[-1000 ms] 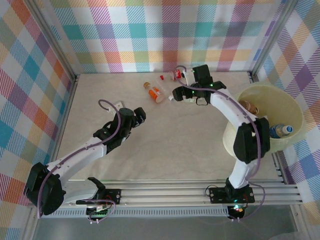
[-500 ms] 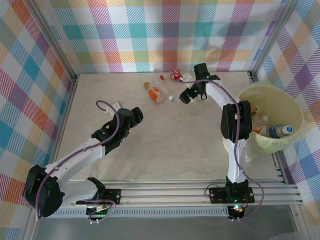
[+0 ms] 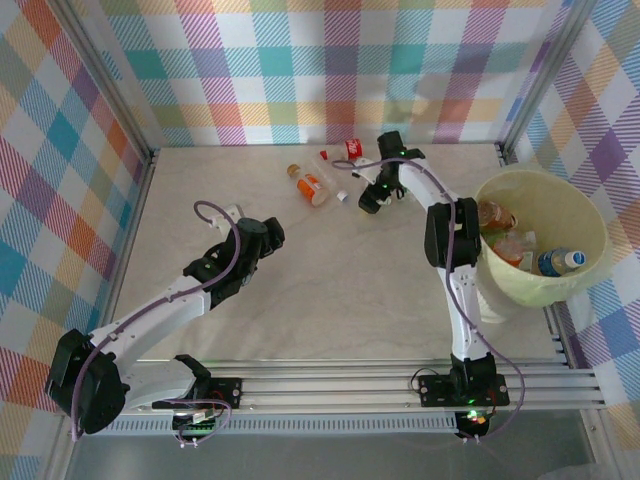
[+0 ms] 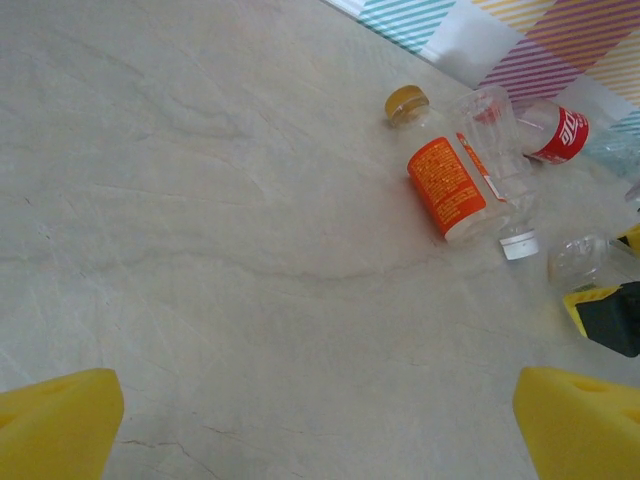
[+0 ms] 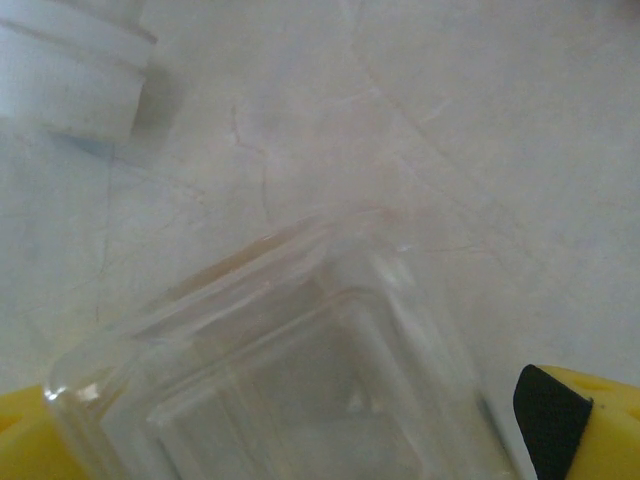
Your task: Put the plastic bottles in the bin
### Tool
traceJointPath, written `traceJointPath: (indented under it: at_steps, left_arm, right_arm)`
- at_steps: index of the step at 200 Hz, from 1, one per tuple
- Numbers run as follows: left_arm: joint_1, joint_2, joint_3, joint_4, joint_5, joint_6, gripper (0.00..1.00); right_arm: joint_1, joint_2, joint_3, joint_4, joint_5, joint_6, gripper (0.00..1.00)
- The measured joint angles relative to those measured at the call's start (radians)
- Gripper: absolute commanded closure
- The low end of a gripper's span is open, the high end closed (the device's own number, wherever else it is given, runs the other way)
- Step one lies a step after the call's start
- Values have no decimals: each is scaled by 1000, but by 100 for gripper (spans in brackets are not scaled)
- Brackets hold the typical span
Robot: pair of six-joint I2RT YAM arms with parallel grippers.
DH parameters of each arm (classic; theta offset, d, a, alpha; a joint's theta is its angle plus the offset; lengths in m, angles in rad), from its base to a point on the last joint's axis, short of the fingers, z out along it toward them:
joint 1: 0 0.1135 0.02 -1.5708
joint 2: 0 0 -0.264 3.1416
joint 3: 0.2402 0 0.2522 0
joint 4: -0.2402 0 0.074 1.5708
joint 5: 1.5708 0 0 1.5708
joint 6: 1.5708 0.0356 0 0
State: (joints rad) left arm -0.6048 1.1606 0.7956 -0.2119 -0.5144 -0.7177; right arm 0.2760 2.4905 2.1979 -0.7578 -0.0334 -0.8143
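Three plastic bottles lie at the table's far side: one with an orange label (image 3: 312, 185) (image 4: 447, 186), one with a red label (image 3: 351, 150) (image 4: 556, 131), and a clear crushed one (image 4: 490, 112) between them. A further clear bottle (image 5: 300, 370) (image 4: 590, 260) lies between the open yellow fingers (image 4: 592, 305) of my right gripper (image 3: 371, 197) (image 5: 310, 440). My left gripper (image 3: 268, 234) (image 4: 320, 430) hovers open over bare table, well short of the orange-label bottle. The bin (image 3: 585, 215) stands at the right with several bottles (image 3: 560, 262) inside.
The crushed bottle's white cap (image 3: 341, 197) (image 4: 518, 243) (image 5: 70, 70) lies just beside the right gripper. The checked back wall (image 3: 330, 70) runs close behind the bottles. Metal frame rails (image 3: 350, 385) edge the near side of the table.
My right arm has swung its elbow away from the bin, its gripper settling lower around the clear bottle. My left arm has barely moved.
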Motion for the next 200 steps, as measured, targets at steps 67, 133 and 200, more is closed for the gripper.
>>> traceJointPath:
  at_steps: [67, 133, 200]
  left_arm:
    - [0, 53, 8, 2, 25, 0, 0]
    - [0, 76, 22, 16, 70, 0, 0]
    - [1, 78, 22, 38, 110, -4, 0]
  right_arm:
    - [31, -22, -55, -10, 0, -1, 22]
    - [67, -150, -270, 22, 0, 66, 38]
    - [137, -303, -491, 83, 15, 171, 51]
